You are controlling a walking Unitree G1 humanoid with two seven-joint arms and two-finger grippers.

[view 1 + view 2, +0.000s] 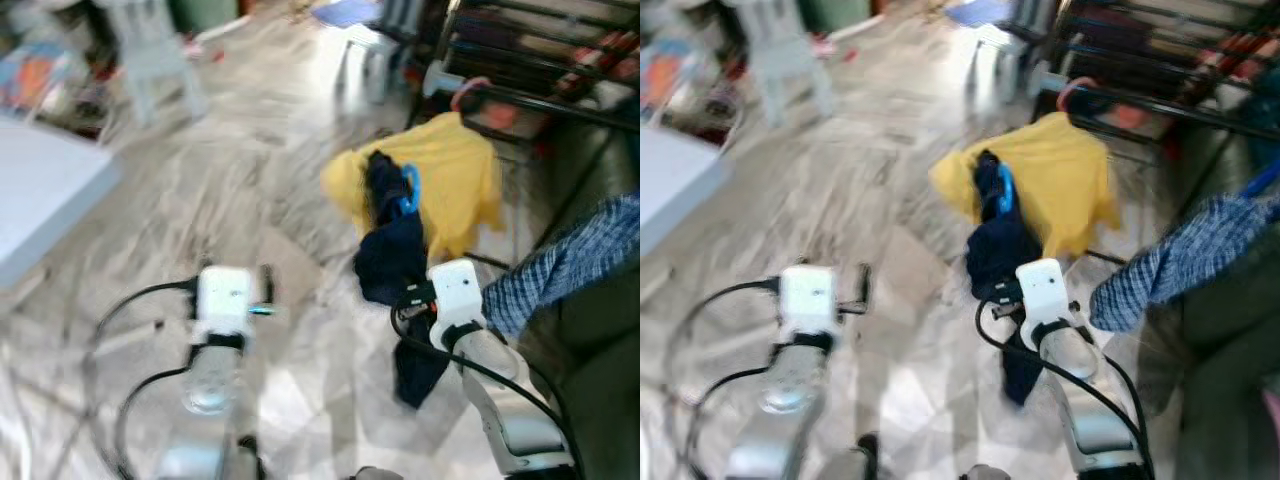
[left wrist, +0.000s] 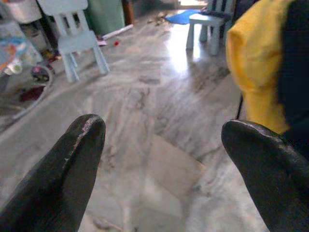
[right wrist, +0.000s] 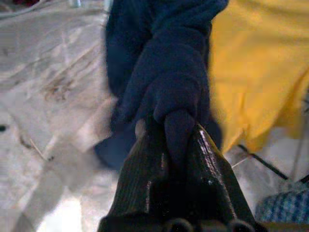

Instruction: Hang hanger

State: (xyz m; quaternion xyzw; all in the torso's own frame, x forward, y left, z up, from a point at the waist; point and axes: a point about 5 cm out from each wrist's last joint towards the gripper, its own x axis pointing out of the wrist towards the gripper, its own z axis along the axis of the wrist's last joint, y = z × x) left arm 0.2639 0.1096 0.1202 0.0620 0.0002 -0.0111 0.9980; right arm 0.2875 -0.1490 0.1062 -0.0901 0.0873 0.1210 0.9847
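A navy garment hangs from a blue hanger, in front of a yellow shirt that hangs on a pink hanger at the dark rack. My right gripper is shut on a fold of the navy garment, at about the middle of its length. The blue hanger's hook is blurred, so I cannot tell what it rests on. My left gripper is open and holds nothing, out over the marble floor to the left of the clothes.
A blue plaid shirt hangs at the right, close to my right arm. A white table edge is at the left. Pale plastic chairs and clutter stand at the back. The head views are blurred.
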